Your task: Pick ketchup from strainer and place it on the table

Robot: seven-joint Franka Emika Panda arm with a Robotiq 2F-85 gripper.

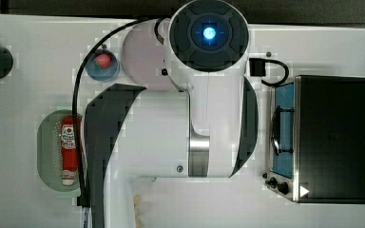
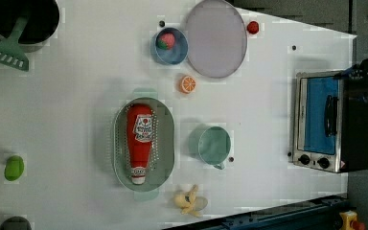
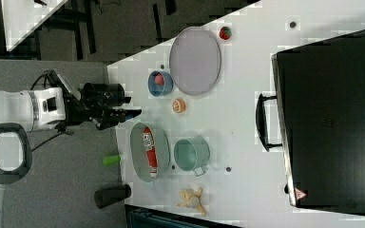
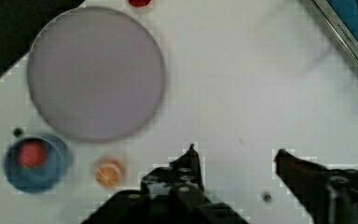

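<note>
From my remote station, the Franka arm [image 1: 204, 95] fills the middle of the top view, its white links folded over one another and a blue light glowing on the round joint cap. In the right view I see the white forearm reaching in from the right view's left, a grey loop-shaped segment below it, ending in the black hand. The gripper [image 3: 134, 113] points toward the right view's right, level with the surface edge, nothing between its fingers. In the wrist view the gripper [image 4: 235, 154] stands with jaws parted, both dark fingertips [image 4: 192, 151] apart over bare white surface, holding nothing
</note>
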